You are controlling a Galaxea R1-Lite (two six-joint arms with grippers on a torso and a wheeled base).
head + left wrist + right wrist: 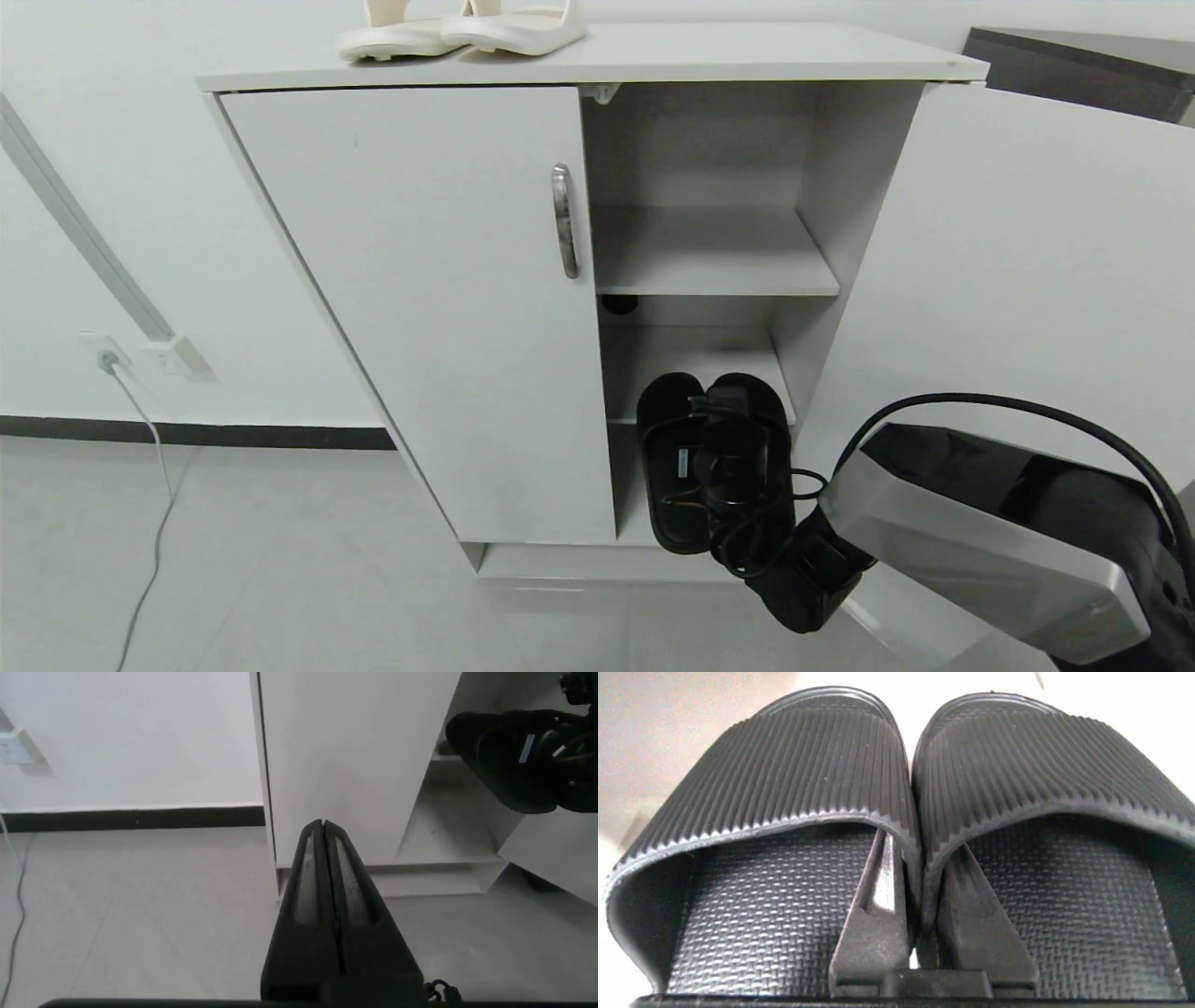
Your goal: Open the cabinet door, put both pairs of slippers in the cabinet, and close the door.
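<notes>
at the open right half of the cabinet (411, 308), about 5 o'clock in the head view, the black slippers (674, 448) hang in the right gripper (922, 854). its two fingers are clamped on the pair's touching inner walls, one finger inside each slipper. the pair's long axis runs toward 12 o'clock from the gripper, toes first into the lower opening and heels toward the wrist. it cannot be told whether the soles rest on a shelf yet. the open door (1018, 271) stands at 3 o'clock, just beside the arm. the coming move looks like a straight push along that axis and then a release. the cream slippers (467, 33) lie on the cabinet top at 12 o'clock, well apart from both arms. the left gripper (322, 831) is closed on nothing, low before the closed left door.
</notes>
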